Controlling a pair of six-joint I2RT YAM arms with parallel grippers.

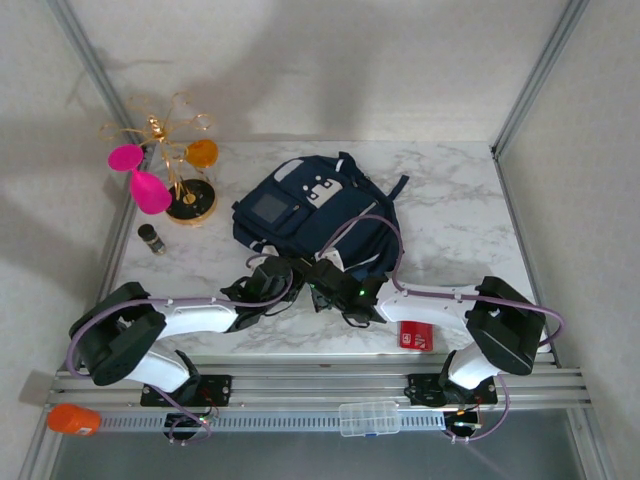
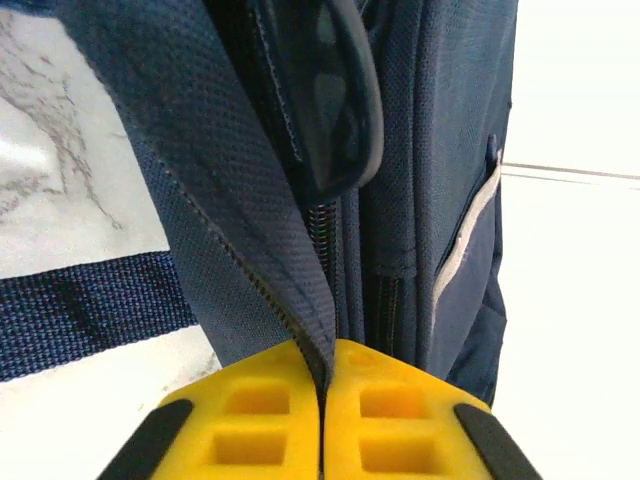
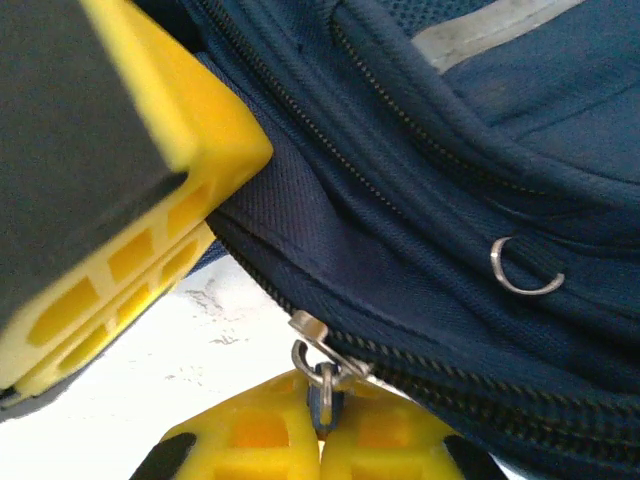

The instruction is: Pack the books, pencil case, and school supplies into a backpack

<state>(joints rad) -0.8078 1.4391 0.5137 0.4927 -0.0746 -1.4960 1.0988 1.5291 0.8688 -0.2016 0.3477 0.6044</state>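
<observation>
Left gripper (image 2: 322,398) pinched tight on the zipper-edge fabric of the backpack (image 2: 420,200). Right gripper (image 3: 322,428) clamped on the zipper pull (image 3: 318,362), close beside the left. Backpack lies on the marble table (image 1: 450,230), its near edge at both grippers.

The marbled worktop (image 1: 450,220) carries the navy backpack (image 1: 300,215) at centre. A gold stand (image 1: 190,205) sits at ten o'clock, a small dark cylinder (image 1: 151,239) at nine, a red packet (image 1: 415,334) at five

High rear camera looking down over table (image 1: 460,230), both wrist cameras close against shared backpack (image 1: 310,220)
</observation>
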